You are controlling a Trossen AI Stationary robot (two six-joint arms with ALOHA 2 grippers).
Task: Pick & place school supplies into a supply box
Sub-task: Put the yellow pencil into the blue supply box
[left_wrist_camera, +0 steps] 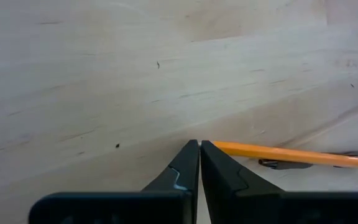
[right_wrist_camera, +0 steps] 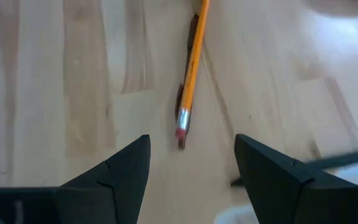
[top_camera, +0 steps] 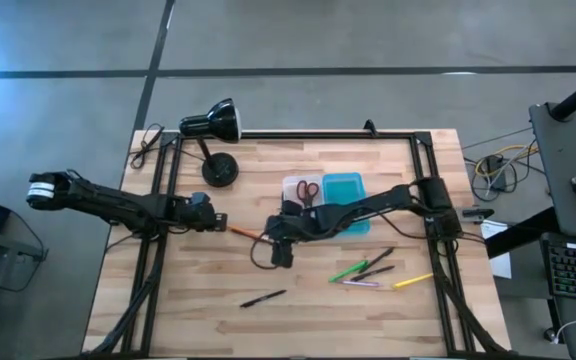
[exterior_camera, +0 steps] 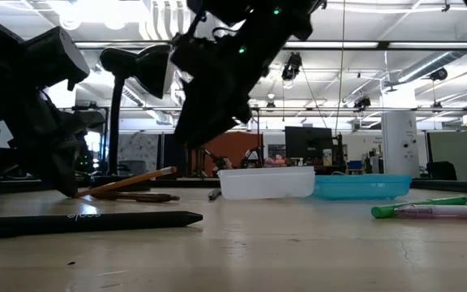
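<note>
The table is evenly and brightly lit from overhead, with only soft, short shadows thrown beside the pens, and a blue glare is caught at the upper left corner of the high view. In the low view the ceiling lights are blown out to white, so the arms are reduced to dark silhouettes. In the right wrist view the orange pencil is rendered softly, and a pale washed-out patch is seen near one corner.

Overhead, table-level and both wrist views share the orange pencil.
</note>
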